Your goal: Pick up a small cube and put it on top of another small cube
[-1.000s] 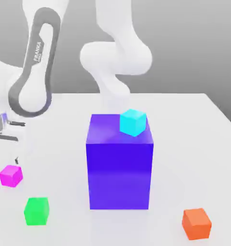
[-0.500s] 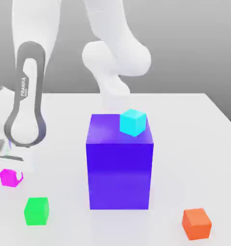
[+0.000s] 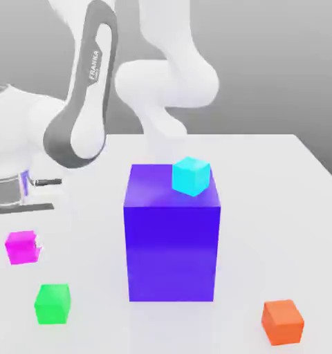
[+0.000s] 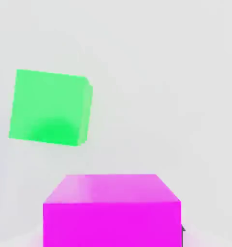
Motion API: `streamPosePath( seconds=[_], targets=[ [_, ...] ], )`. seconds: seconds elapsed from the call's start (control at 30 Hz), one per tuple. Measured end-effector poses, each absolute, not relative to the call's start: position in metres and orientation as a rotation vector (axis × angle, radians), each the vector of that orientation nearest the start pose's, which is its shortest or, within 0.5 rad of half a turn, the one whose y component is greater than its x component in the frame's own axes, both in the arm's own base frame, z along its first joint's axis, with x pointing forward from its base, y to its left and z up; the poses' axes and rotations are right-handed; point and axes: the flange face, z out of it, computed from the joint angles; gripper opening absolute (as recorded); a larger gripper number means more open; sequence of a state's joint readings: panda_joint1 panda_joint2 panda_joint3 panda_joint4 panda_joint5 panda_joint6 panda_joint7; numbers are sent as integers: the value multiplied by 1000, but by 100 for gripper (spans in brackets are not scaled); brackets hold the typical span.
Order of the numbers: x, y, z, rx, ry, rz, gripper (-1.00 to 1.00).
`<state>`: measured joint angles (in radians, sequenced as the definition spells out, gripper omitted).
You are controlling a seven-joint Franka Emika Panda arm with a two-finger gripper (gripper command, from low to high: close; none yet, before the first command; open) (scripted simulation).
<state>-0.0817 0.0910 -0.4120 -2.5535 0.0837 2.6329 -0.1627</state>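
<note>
At the exterior view's far left, the small bright magenta-pink cube (image 3: 21, 247) sat just above the white table (image 3: 279, 207), below the arm's wrist, and the claw was clamped on it; in the hand view it (image 4: 111, 210) sat close under the camera. Just beyond it lay the plain green small cube (image 3: 52, 303). In the middle stood the big blue-violet block (image 3: 171, 235) with a cyan cube (image 3: 191, 175) on top, and at the right the orange small cube (image 3: 282, 321). A shallow grip could let the pink cube slip during transfer, and an off-centre release might tip it off its target.
</note>
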Motion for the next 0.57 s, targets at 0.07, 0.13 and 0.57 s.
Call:
streamPosePath(
  seconds=[0.07,0.13,0.57],
  targets=[
    [407,-210,227,-3090,557,0,-100],
    [409,-209,207,-3093,541,-1,-100],
    [409,-208,225,-3094,537,-3,100]
  ],
)
